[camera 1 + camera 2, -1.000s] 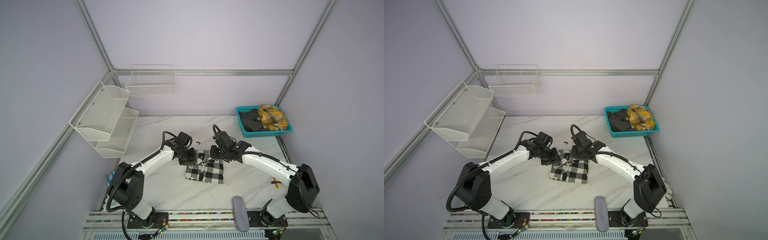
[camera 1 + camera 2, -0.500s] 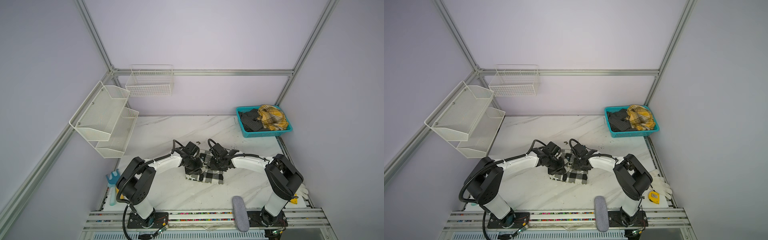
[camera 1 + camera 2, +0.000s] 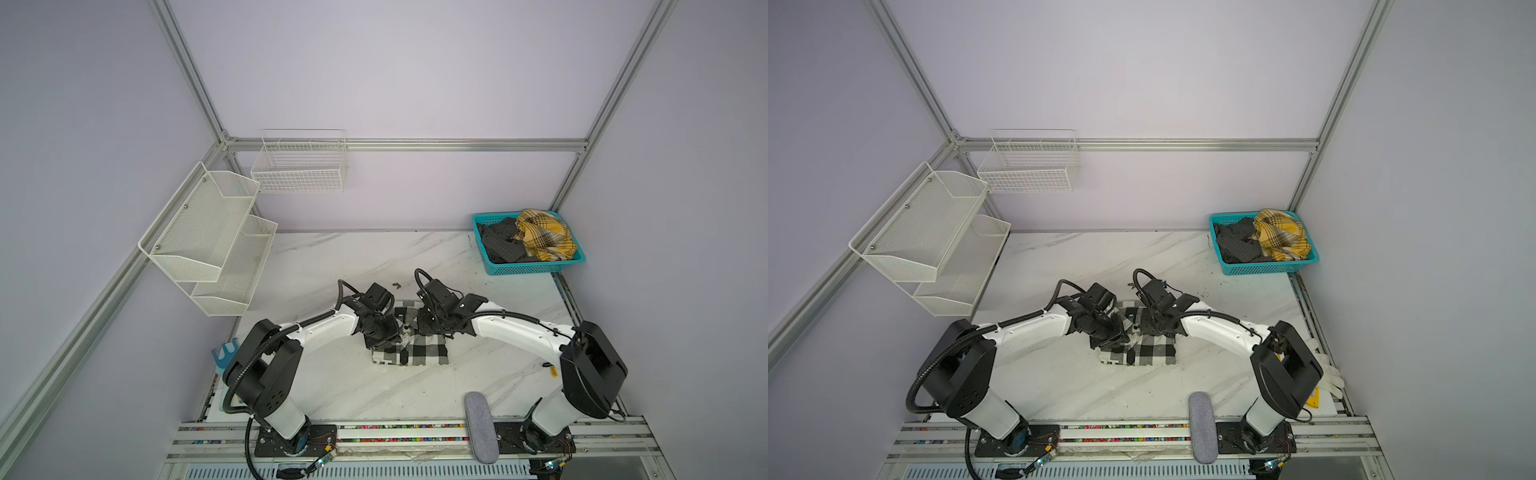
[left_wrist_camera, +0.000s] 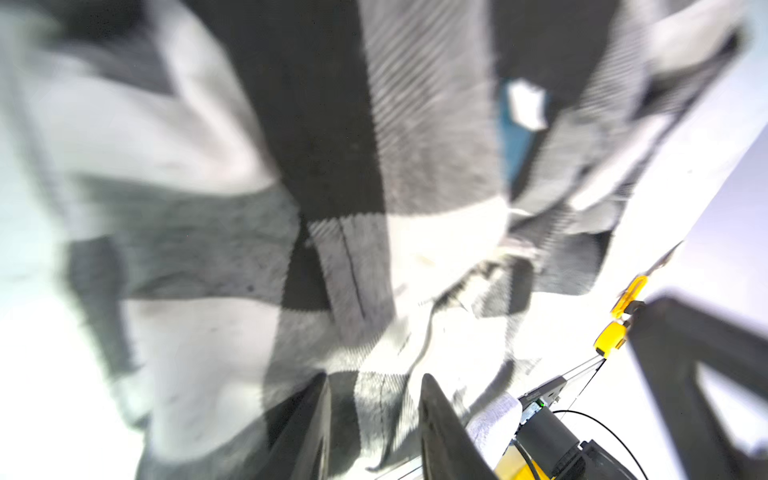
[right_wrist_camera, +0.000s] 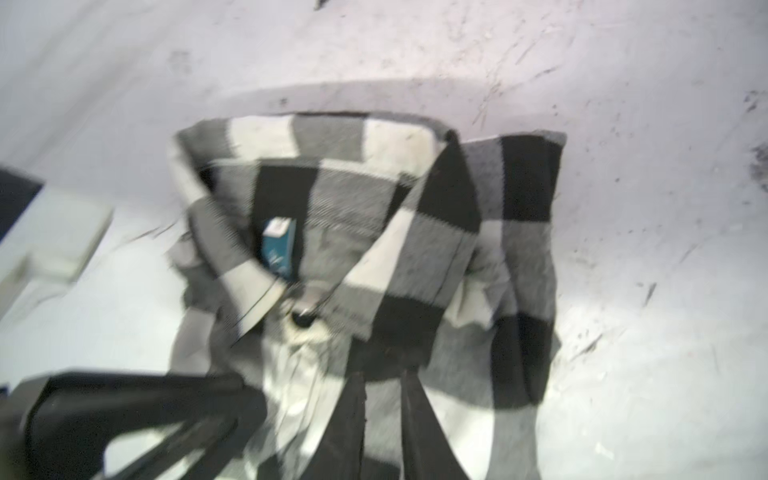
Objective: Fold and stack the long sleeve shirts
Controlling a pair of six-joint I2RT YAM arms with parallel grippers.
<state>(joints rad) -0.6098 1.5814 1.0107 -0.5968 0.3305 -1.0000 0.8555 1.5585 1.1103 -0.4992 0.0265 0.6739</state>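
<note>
We found both tools low on the checked shirt.
The left tool (image 4: 374, 384) stood with jaws apart over the cloth; the right tool (image 5: 381, 374) was nearly together, and we could not tell its grip. The checked shirt (image 3: 419, 353) lay folded mid-tabletop (image 3: 374, 257).

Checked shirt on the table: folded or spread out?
Folded: the checked shirt lies as a compact rectangle, collar on top, no sleeves trailing out.

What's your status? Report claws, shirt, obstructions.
Left claw open over checked shirt; right claw narrow, grip unclear. Shirt folded, on table. Nothing blocking.
</note>
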